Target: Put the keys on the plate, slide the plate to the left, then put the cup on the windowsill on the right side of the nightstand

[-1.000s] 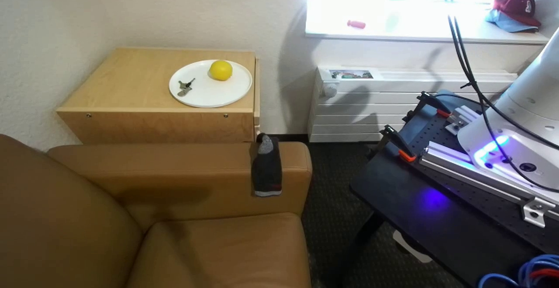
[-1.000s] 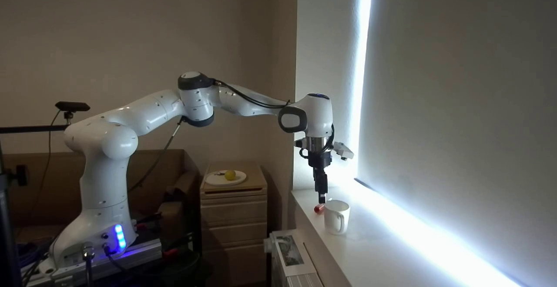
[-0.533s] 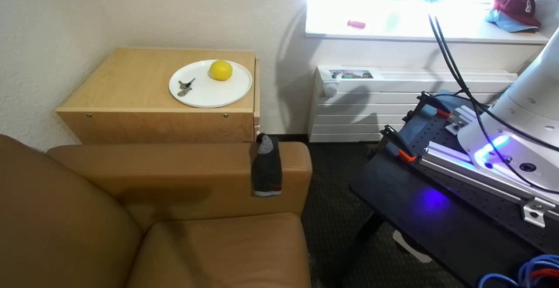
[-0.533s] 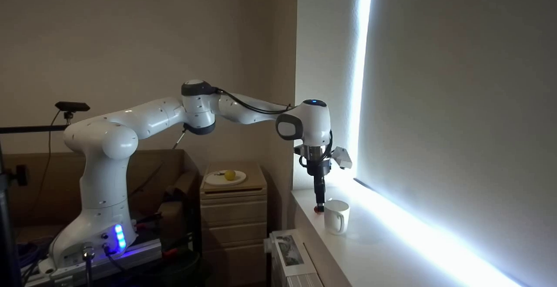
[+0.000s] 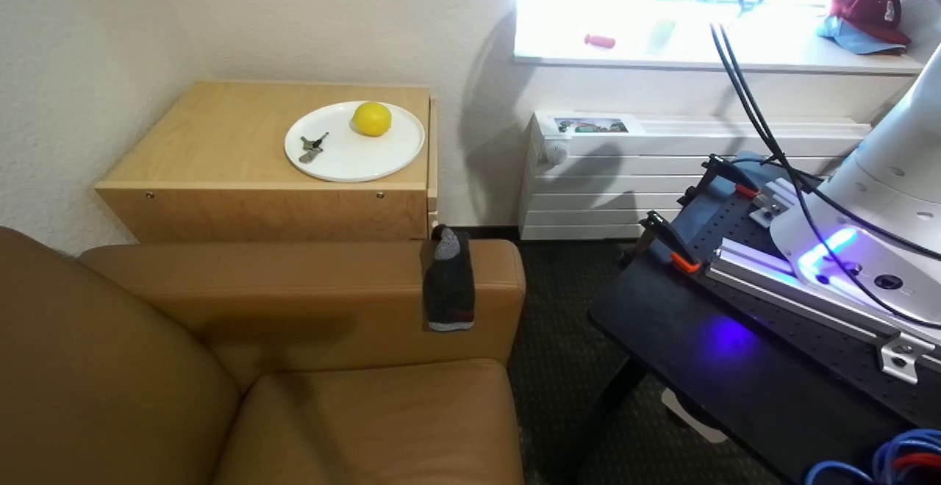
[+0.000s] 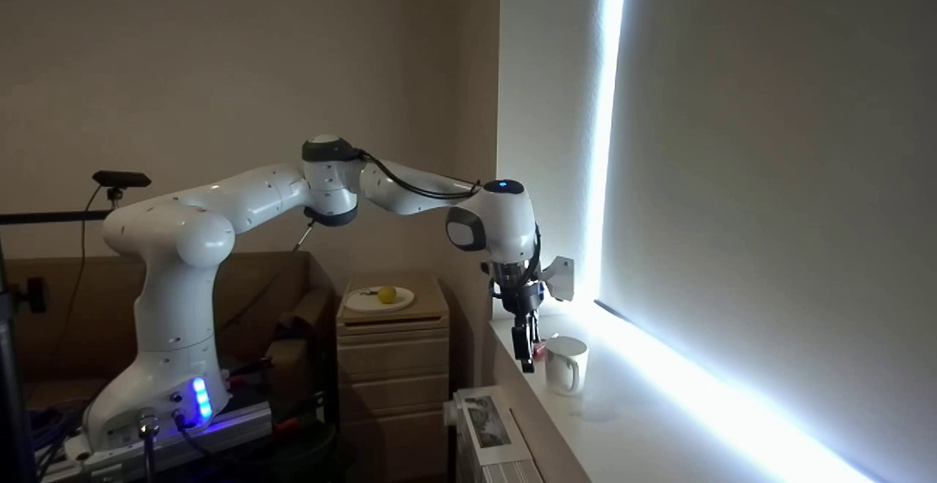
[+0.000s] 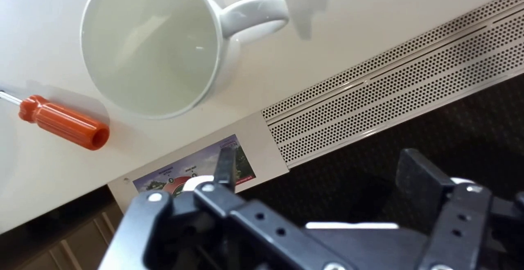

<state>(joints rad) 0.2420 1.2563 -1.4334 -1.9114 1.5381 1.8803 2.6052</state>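
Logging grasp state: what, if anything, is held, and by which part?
Nothing: the gripper is open; the cup stands on the sill, outside its jaws.

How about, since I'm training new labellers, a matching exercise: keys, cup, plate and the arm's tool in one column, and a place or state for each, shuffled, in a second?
Column one
1. keys
2. cup
3. plate
4. tool

Column two
A. standing on the windowsill
B. open, holding nothing
C. lying on the plate
D. set directly on the nightstand

Right pairs: 1-C, 2-A, 3-D, 4-B
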